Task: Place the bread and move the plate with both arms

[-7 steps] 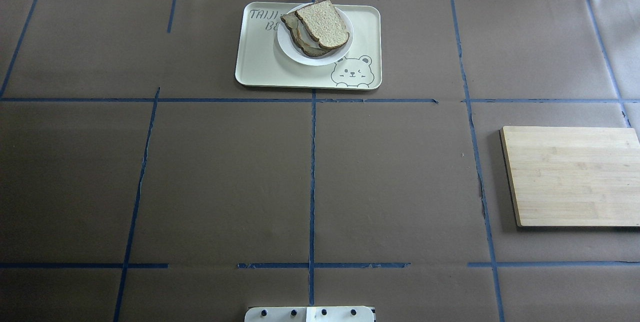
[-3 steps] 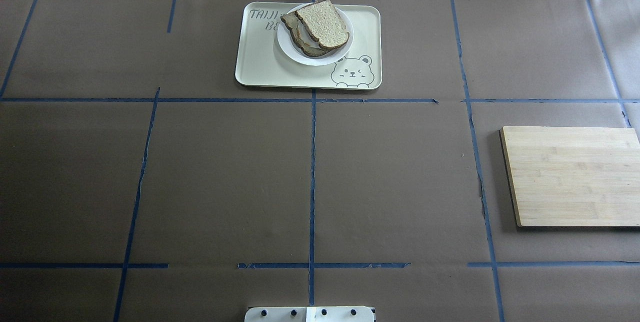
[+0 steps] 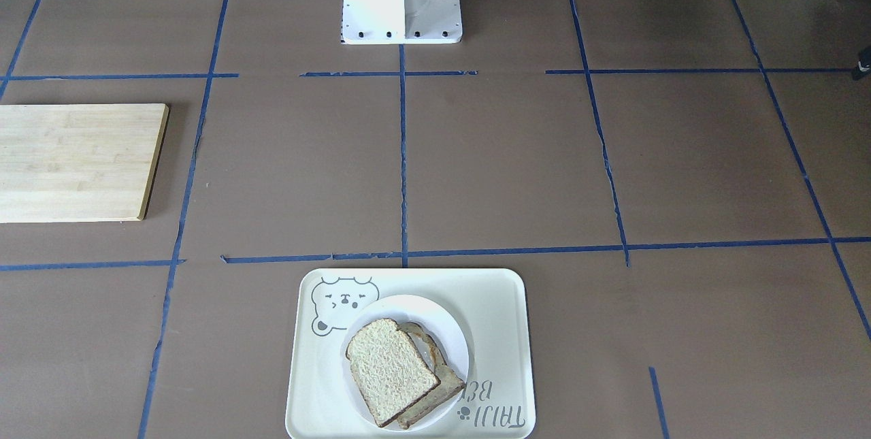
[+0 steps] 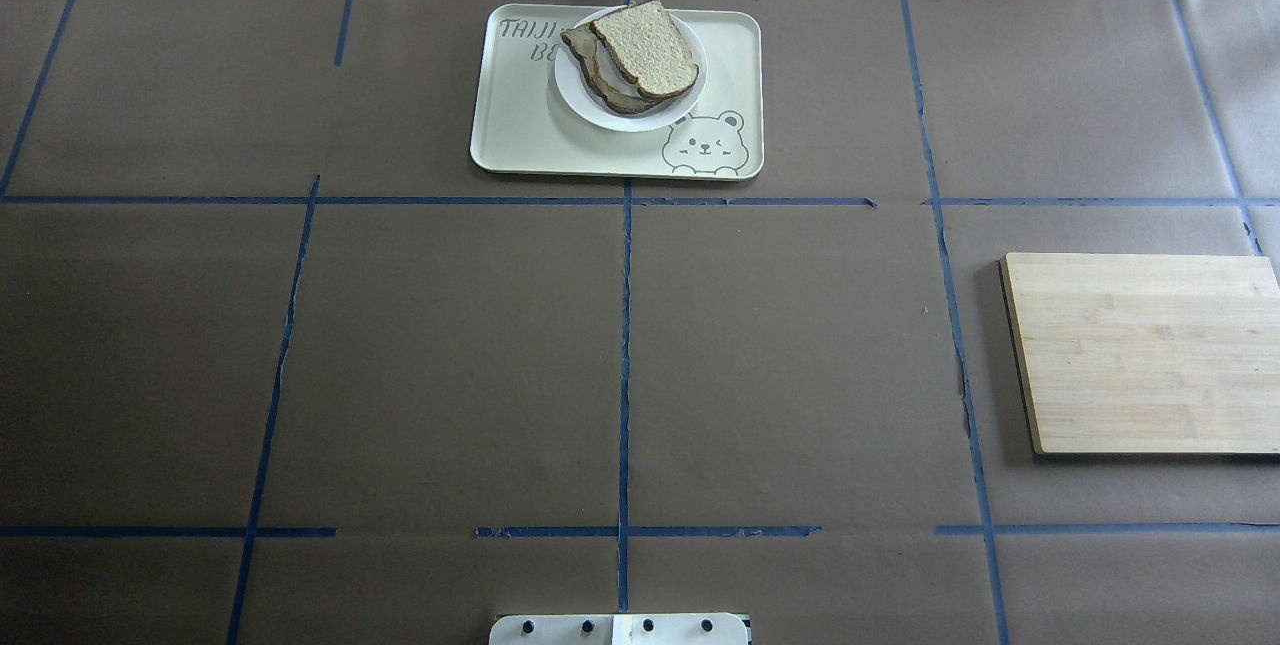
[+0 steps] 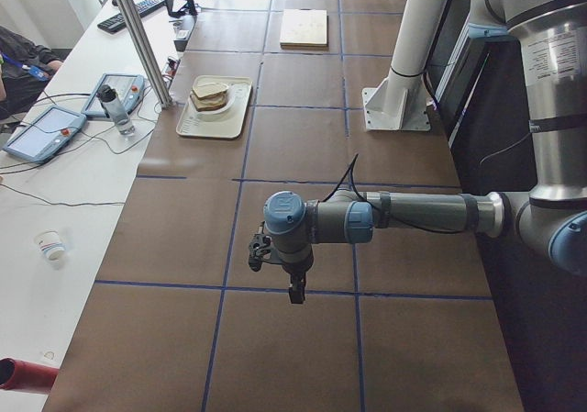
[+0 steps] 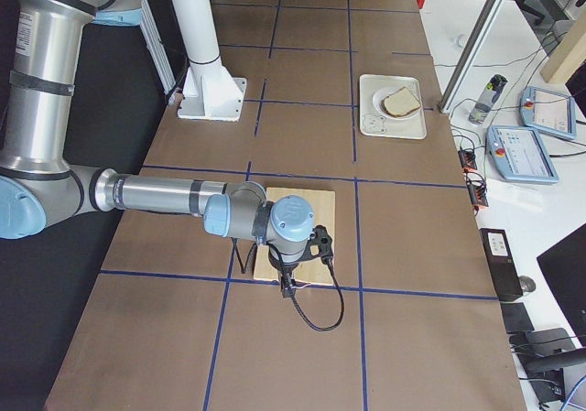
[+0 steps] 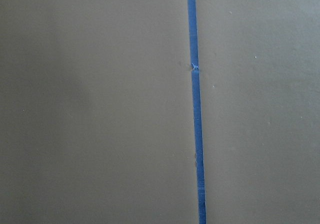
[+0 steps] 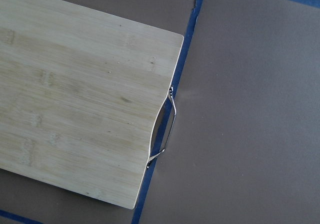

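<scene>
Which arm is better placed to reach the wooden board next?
Right, probably: the right claw hangs over the board by its handle, the left claw over bare table at the opposite end.

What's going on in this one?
Nothing is being handled right now. The bread lies on another slice on the plate, which sits on the tray across the table from the robot. The left gripper hangs over bare table; the right gripper hangs by the edge of the cutting board. Both are far from the tray. Whether they are open or shut, I can't tell.
</scene>
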`<move>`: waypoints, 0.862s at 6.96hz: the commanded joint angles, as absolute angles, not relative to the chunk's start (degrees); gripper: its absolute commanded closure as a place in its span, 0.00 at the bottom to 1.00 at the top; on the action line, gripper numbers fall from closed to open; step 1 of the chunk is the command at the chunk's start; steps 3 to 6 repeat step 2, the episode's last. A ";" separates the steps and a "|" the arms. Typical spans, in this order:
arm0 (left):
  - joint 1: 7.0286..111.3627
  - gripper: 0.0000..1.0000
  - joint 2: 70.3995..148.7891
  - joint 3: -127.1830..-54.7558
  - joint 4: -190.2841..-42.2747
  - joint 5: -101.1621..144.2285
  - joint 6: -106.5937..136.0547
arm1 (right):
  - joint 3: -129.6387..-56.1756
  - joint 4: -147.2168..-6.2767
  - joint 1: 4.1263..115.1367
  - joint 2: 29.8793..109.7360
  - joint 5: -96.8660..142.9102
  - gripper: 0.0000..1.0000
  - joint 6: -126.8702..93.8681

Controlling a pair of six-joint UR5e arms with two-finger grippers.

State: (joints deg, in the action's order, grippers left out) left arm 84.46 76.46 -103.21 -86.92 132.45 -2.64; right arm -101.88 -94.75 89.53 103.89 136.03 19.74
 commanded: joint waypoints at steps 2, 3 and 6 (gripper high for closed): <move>84.46 0.00 76.46 -103.27 -86.92 132.45 -2.64 | -101.87 -94.75 89.56 103.89 136.23 0.00 19.69; 84.46 0.00 76.46 -103.27 -86.92 132.45 -2.64 | -101.87 -94.75 89.56 103.89 136.23 0.00 19.69; 84.46 0.00 76.46 -103.27 -86.92 132.45 -2.64 | -101.87 -94.75 89.56 103.89 136.23 0.00 19.69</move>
